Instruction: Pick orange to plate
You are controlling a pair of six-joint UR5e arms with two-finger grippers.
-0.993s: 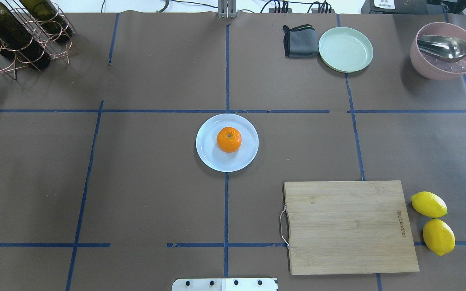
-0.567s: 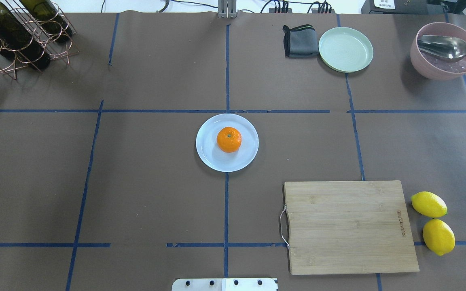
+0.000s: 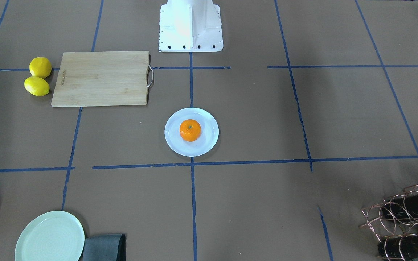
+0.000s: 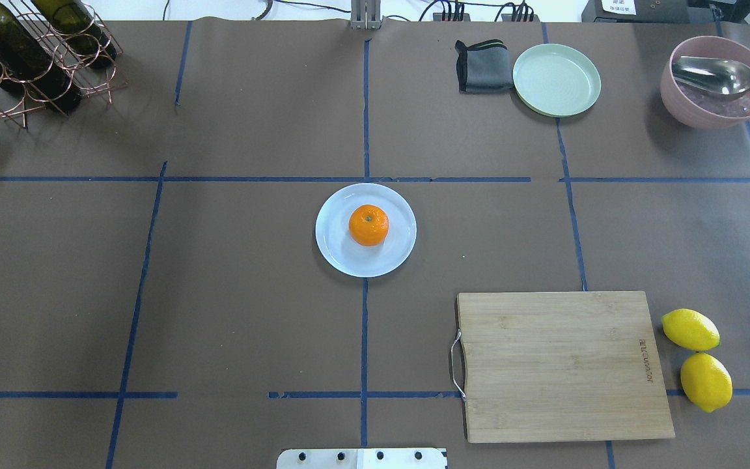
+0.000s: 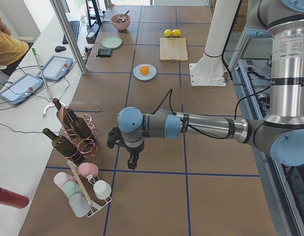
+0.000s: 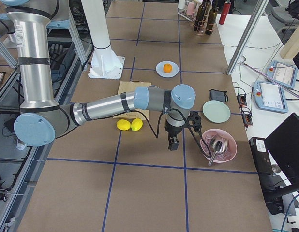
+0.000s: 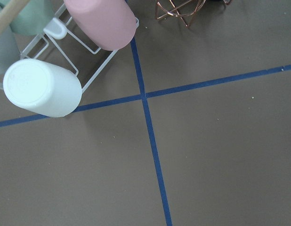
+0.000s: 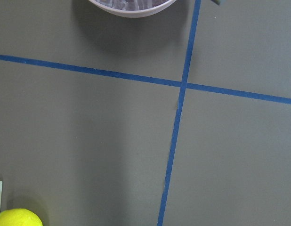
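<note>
No text can be made out for certain — only a small dark brand stamp along one short edge of the cutting board [image 4: 560,365], its letters too fine to read.

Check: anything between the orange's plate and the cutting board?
Nothing. In the overhead view, the stretch from the plate to the cutting board is bare brown table cover.

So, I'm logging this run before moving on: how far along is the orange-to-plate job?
Done: the orange sits on the plate, near its middle. In hand: nothing visible. The left gripper hangs near the bottle rack and the right gripper near the pink bowl, both far from the plate. Whether they are open cannot be told. Left: nothing apparent.
</note>
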